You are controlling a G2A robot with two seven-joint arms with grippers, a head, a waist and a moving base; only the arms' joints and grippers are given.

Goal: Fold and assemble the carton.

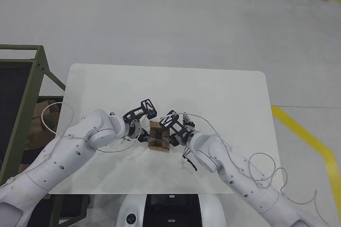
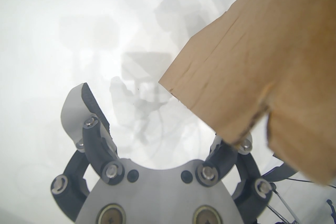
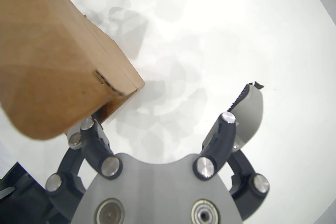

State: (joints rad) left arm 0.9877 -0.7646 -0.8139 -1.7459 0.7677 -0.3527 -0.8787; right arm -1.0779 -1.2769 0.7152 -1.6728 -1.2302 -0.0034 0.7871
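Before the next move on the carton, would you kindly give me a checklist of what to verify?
1. Carton on the table, well away from its edges: ok.
2. Carton sitting between the two arms' grippers: ok.
3. Left gripper open: ok.
4. Right gripper open: ok.
5. Either gripper actually pressing on the carton: cannot tell.
6. Carton fully folded: cannot tell.
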